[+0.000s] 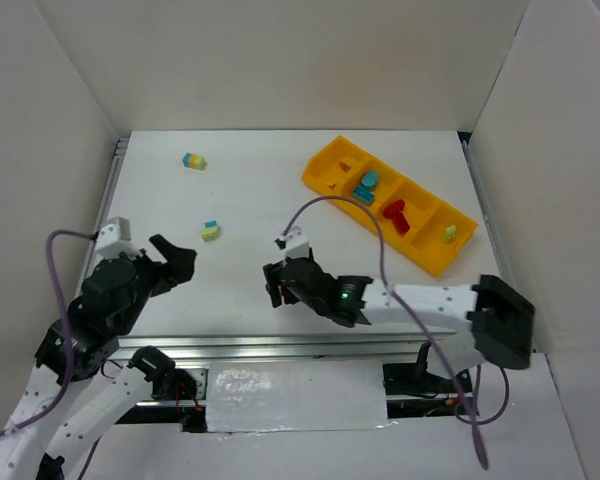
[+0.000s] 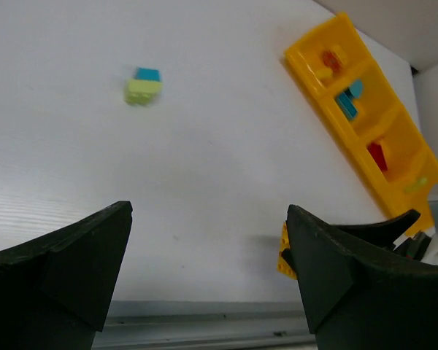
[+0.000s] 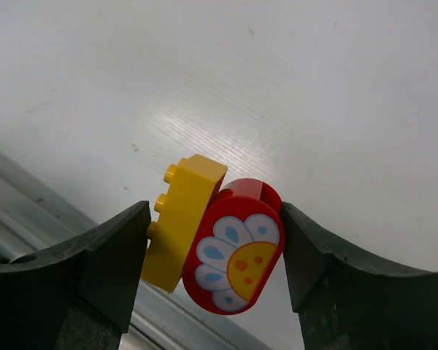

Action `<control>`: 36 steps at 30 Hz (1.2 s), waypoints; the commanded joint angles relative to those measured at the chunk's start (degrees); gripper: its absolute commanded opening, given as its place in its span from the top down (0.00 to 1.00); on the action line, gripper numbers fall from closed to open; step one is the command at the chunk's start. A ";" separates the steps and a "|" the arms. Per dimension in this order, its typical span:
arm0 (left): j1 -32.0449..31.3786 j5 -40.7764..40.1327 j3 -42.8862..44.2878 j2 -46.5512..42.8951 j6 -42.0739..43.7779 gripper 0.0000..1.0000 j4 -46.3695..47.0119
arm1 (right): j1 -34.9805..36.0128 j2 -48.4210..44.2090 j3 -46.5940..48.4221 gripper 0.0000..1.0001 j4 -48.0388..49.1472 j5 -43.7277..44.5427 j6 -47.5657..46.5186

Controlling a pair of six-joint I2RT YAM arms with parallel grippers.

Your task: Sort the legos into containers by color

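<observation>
My right gripper (image 1: 277, 285) (image 3: 215, 248) is shut on a clump of two legos, a yellow brick (image 3: 182, 219) stuck to a red rounded brick with a flower print (image 3: 241, 255), held well above the table near its front edge. My left gripper (image 1: 175, 262) (image 2: 209, 211) stands open and empty at the front left. A teal and yellow-green clump (image 1: 211, 231) (image 2: 143, 85) lies ahead of it. Another teal, yellow and orange clump (image 1: 194, 161) lies at the far left. The orange-yellow containers tray (image 1: 320, 170) (image 2: 306, 69) sits at the back right, holding red, teal and yellow-green legos.
A metal rail (image 1: 280, 345) runs along the table's near edge. White walls close in the left, back and right sides. Purple cables (image 1: 380, 240) loop over the right arm and beside the left arm. In the left wrist view, the held yellow brick (image 2: 283, 255) peeks out by the right finger.
</observation>
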 commanded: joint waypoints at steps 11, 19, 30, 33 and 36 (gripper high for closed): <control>-1.79 53.39 -6.73 22.50 -11.69 0.02 41.74 | 0.19 -30.84 -14.51 1.00 15.07 -1.68 -16.42; -8.64 51.36 -5.67 30.50 -12.22 0.03 46.14 | 0.28 -33.03 -13.90 1.00 13.05 -3.61 -15.98; -10.76 51.54 -6.99 34.81 -13.27 0.34 48.77 | 0.28 -35.94 -14.78 1.00 14.45 -6.06 -16.51; -10.93 52.59 -6.64 35.34 -13.19 0.65 50.52 | 0.28 -35.23 -14.60 1.00 14.80 -7.38 -16.16; -11.11 54.52 -5.94 35.43 -12.40 1.00 52.38 | 0.37 -34.27 -14.69 0.67 15.15 -8.00 -15.54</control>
